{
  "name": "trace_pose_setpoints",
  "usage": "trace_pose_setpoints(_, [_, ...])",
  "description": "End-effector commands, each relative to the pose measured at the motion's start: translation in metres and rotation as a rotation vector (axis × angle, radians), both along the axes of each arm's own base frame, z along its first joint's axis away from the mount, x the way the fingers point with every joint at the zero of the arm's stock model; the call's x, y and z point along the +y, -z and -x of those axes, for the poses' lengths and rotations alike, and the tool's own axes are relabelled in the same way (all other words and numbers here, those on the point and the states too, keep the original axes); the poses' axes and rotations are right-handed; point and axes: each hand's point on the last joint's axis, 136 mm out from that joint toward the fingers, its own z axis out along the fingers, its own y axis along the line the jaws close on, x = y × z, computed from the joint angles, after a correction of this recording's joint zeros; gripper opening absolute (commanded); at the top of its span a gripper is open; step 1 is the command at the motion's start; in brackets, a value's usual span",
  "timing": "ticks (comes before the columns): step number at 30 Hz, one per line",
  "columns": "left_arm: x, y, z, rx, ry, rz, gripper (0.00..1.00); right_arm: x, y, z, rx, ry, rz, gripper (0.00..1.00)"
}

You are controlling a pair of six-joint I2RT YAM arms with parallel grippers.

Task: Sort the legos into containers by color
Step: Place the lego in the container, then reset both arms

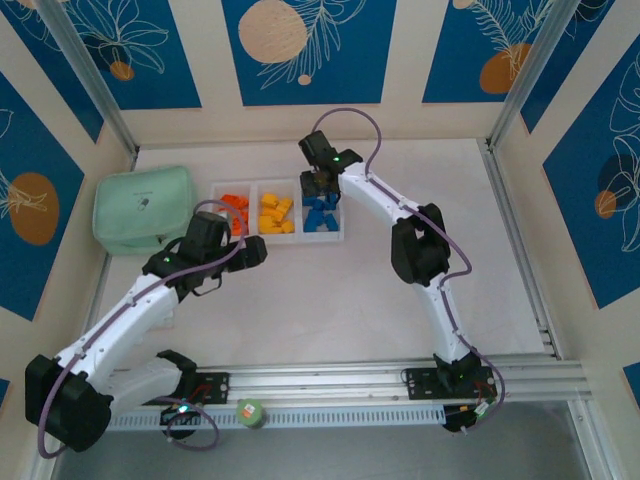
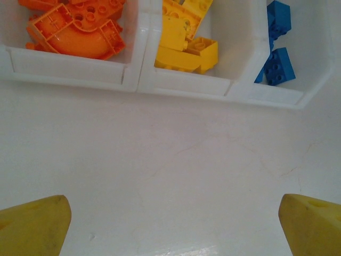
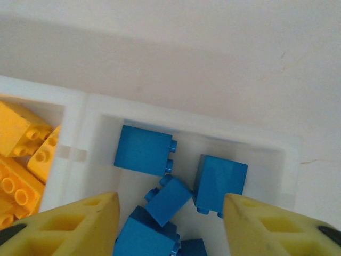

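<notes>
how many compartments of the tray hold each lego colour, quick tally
orange legos: 1 compartment
yellow legos: 1 compartment
blue legos: 1 compartment
total: 3 compartments, side by side in the white tray

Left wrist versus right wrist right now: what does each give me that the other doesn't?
Left wrist: the orange legos, one curved, and the left gripper open over bare table before the tray. Right wrist: the right gripper open above the blue legos. Both: yellow legos, blue legos, the tray's white walls.
</notes>
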Motion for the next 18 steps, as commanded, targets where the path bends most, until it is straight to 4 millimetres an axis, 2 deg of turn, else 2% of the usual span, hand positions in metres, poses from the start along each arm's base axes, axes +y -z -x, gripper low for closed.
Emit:
trace_pose_setpoints(1, [0.003, -0.019, -0.004, -0.038, 0.004, 0.018, 0.99, 0.009, -0.044, 0.010, -0.055, -0.049, -0.064, 0.61])
trace_pose_setpoints(3, [0.008, -0.021, -0.004, -0.045, -0.007, 0.008, 0.99, 0.005, -0.059, 0.020, -0.081, -0.060, -0.079, 0.65])
trace_pose_setpoints(6, [0.021, -0.025, -0.004, -0.066, -0.036, -0.030, 0.99, -0.013, -0.081, 0.041, -0.119, -0.048, -0.121, 0.73])
trace_pose_setpoints(9, [0.053, -0.026, -0.002, -0.067, -0.114, -0.146, 0.99, -0.043, -0.093, 0.068, -0.149, -0.008, -0.163, 0.83])
trace_pose_setpoints(13, [0.098, -0.025, -0.003, -0.101, -0.231, -0.288, 0.99, -0.099, -0.083, 0.100, -0.190, 0.091, -0.138, 0.99])
trace_pose_setpoints(18, [0.141, -0.015, -0.011, -0.166, -0.346, -0.434, 0.99, -0.180, -0.060, 0.121, -0.222, 0.265, -0.061, 0.99])
